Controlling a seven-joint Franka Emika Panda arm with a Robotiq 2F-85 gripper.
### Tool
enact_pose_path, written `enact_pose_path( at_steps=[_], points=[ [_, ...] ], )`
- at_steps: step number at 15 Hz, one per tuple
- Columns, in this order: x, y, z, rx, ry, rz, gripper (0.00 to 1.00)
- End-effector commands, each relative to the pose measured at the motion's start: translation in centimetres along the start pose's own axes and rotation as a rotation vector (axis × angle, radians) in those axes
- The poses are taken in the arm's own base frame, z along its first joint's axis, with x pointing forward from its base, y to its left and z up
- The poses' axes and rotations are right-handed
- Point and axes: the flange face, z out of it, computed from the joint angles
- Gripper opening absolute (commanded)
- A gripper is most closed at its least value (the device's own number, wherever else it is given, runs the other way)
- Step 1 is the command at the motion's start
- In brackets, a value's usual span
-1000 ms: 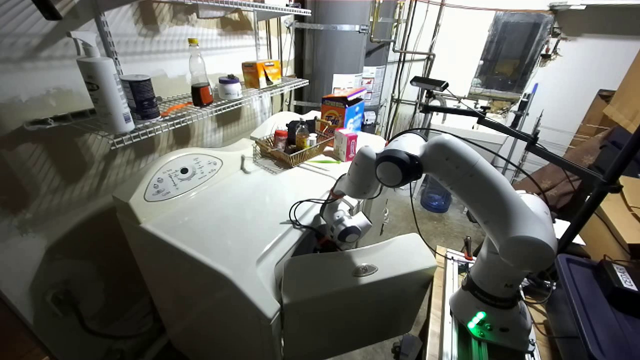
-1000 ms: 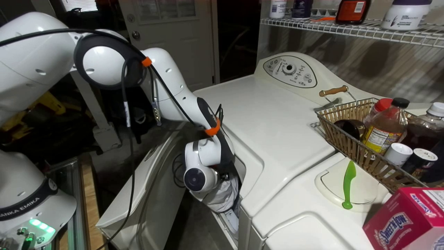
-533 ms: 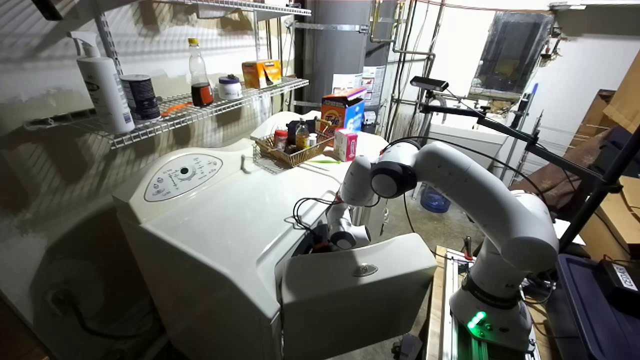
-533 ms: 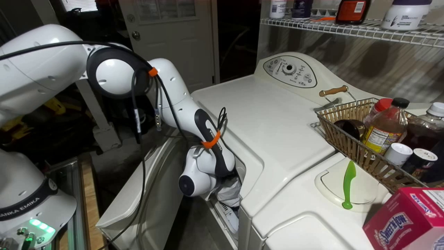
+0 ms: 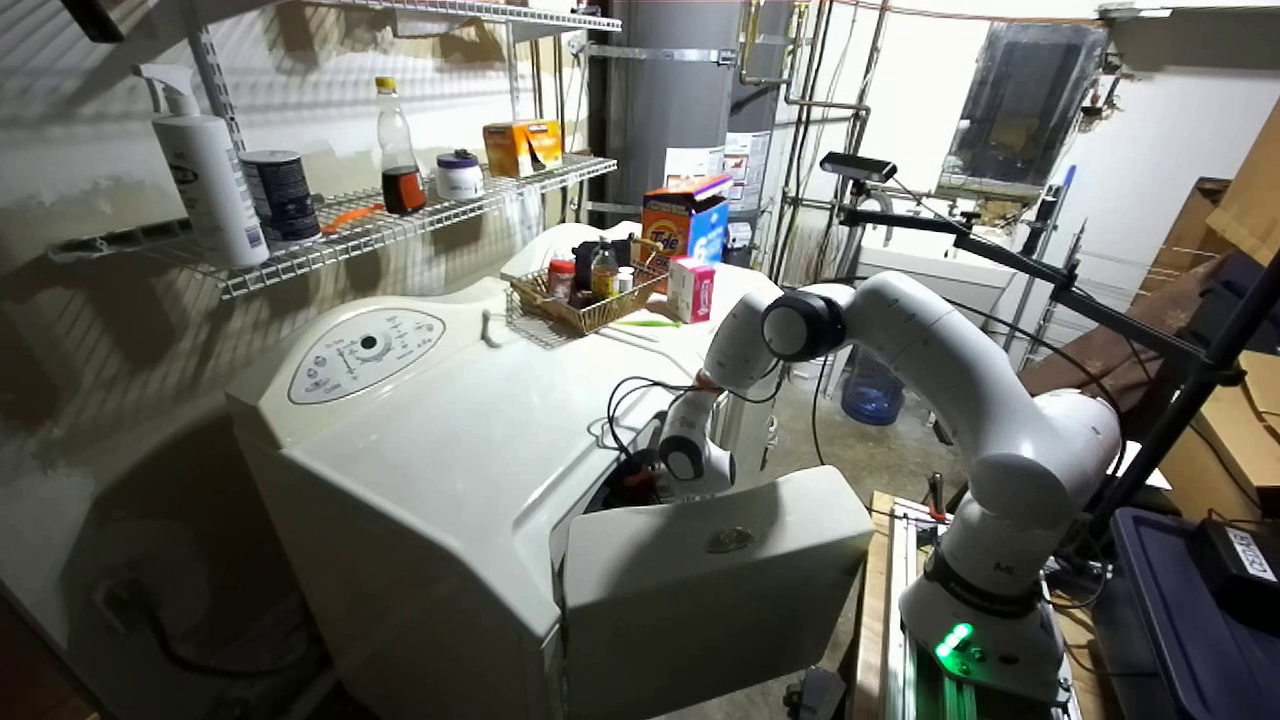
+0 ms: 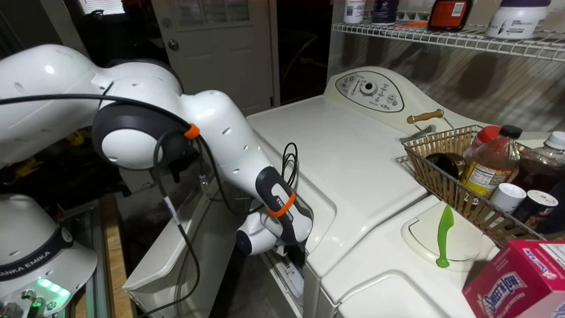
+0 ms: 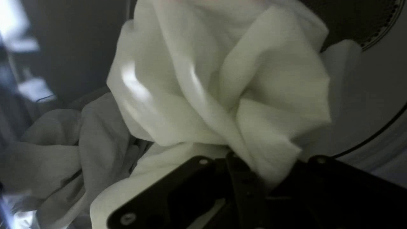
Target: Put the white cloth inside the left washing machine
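The white cloth [image 7: 203, 79] is bunched up and fills the middle of the wrist view. My gripper [image 7: 264, 168] is shut on a fold of it, at the bottom of that view. The left washing machine [image 5: 430, 450] [image 6: 326, 141] has its front door [image 5: 700, 590] [image 6: 176, 247] swung open. My wrist reaches in at the front opening behind the door in both exterior views. The gripper and nearly all the cloth are hidden there. In the wrist view, the cloth is inside the dim drum, in front of a perforated round plate [image 7: 356, 19].
Greyish cloth folds [image 7: 98, 136] lie at the left of the wrist view; I cannot tell if they are a separate piece. A basket of bottles [image 5: 590, 310] [image 6: 441, 176] and a pink box [image 5: 690, 290] [image 6: 516, 278] stand on the neighbouring machine. A wire shelf hangs above.
My wrist has moved deeper into the machine opening, and the forearm has turned. The cloth seen at the opening a second ago has gone inside, almost out of sight.
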Motion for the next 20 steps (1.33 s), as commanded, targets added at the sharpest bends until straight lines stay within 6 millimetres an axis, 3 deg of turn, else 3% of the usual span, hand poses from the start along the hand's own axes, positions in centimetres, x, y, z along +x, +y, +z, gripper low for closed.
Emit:
enact_pose_path(
  at_steps=[1,7,8,14,20],
  points=[
    [-0.4,-0.1,0.1,0.004,-0.001,-0.023,0.14],
    [-0.7,-0.1,0.1,0.01,-0.002,-0.046,0.14],
    [-0.7,-0.1,0.1,0.01,-0.002,-0.046,0.03],
    [-1.6,0.7,2.6,0.029,-0.014,-0.174,0.03],
    [-1.2,-0.9,5.4,0.202,0.019,-0.301,0.03]
  ],
)
